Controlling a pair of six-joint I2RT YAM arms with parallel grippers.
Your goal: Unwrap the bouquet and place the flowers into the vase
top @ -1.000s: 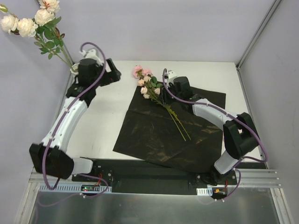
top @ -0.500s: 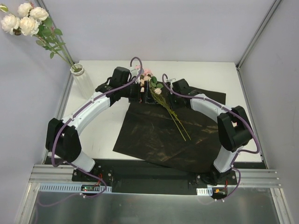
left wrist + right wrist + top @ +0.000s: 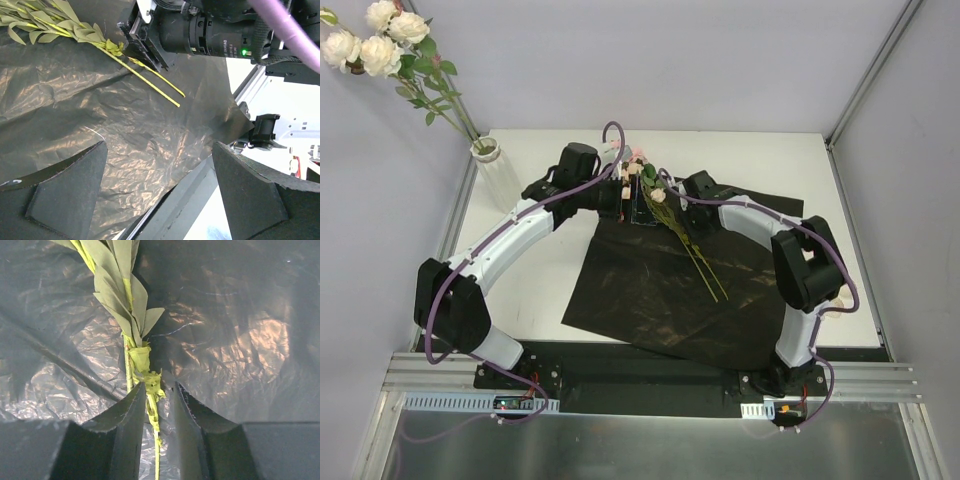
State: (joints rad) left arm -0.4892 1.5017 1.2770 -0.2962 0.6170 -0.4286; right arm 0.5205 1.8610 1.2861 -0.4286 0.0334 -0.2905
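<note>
The black paper sheet (image 3: 650, 290) lies spread flat, with pink and cream flowers (image 3: 638, 160) on it and their thin stems (image 3: 705, 272) running toward the near right. My right gripper (image 3: 159, 395) straddles one green stem (image 3: 151, 390) just below the leaves (image 3: 120, 295). Its jaws are narrow; the stem rests against the left finger, with a gap to the right one. My left gripper (image 3: 160, 185) hovers open over the paper (image 3: 100, 125) beside the flower heads, nothing between its fingers. The white ribbed vase (image 3: 486, 152) at the far left holds cream roses (image 3: 380, 45).
In the left wrist view the right gripper (image 3: 145, 50) sits on the stems (image 3: 155, 87), very close to my left gripper. Enclosure walls and a metal post (image 3: 865, 85) ring the table. A black base plate (image 3: 640, 375) runs along the near edge.
The left arm swung from the vase over to the flower heads. The right gripper came down and its jaws narrowed around the stem.
</note>
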